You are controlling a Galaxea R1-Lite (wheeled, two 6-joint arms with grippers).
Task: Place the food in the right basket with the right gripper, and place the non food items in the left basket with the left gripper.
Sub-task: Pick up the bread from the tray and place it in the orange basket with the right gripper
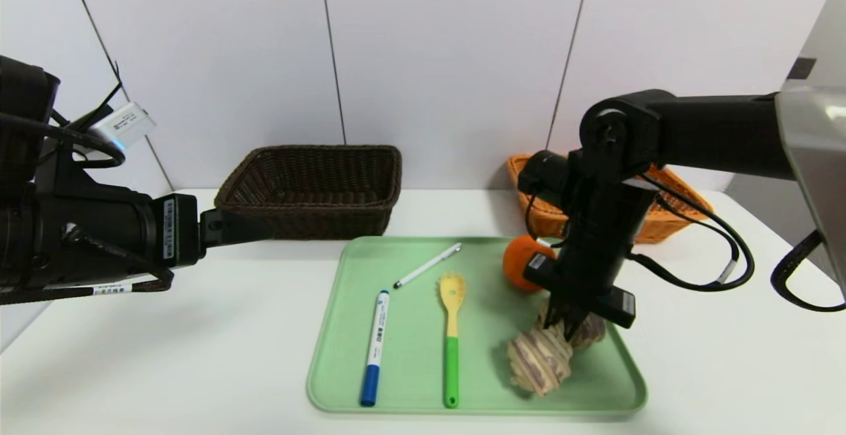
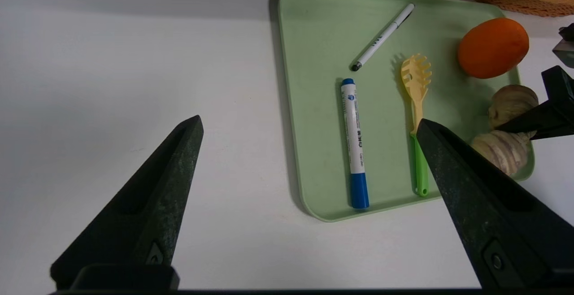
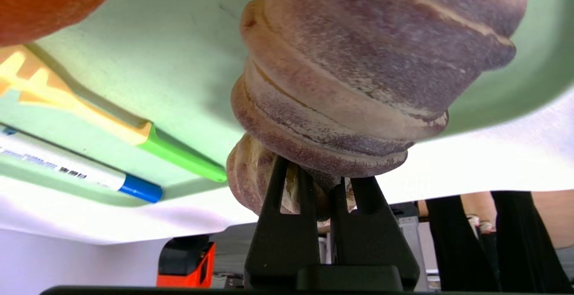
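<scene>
Your right pincer: clenched on the striped roll, near corner of the green tray | orange: just behind it | your left pincer: released, over the white bench | pen, marker, spoon: on tray

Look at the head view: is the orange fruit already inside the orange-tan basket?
No. The orange fruit still lies on the green tray, in front of the orange-tan basket.

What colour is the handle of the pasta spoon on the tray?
Bright green, below a yellow head; the pasta spoon shows best in the head view.
</scene>
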